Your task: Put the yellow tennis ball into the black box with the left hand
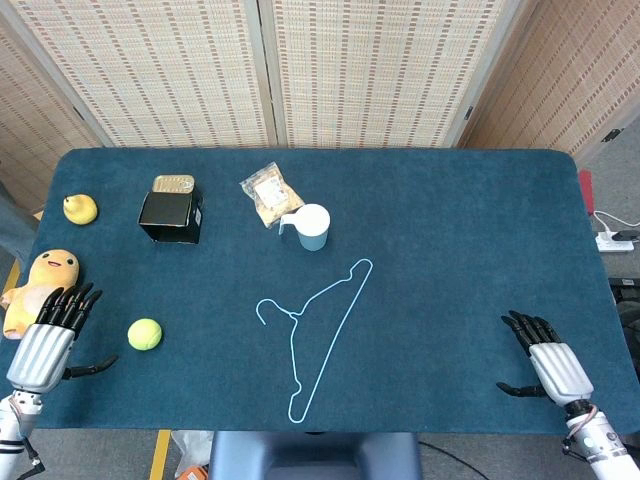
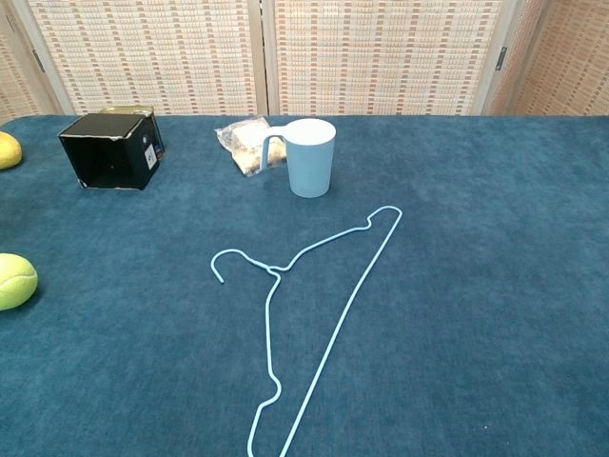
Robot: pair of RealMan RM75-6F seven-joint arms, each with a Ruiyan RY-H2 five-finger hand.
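The yellow tennis ball (image 1: 145, 334) lies on the blue table near the front left; in the chest view the ball (image 2: 14, 282) shows at the left edge. The black box (image 1: 171, 216) stands at the back left, its opening facing the front; the chest view shows the box (image 2: 108, 152) too. My left hand (image 1: 50, 335) hovers just left of the ball, fingers spread, holding nothing. My right hand (image 1: 545, 360) rests at the front right, fingers apart and empty. Neither hand appears in the chest view.
A light blue wire hanger (image 1: 318, 328) lies mid-table. A light blue cup (image 1: 312, 227) and a snack bag (image 1: 268, 193) stand behind it. A tin (image 1: 173, 184) sits behind the box. A yellow duck (image 1: 80, 208) and a plush toy (image 1: 40, 283) are at the left edge.
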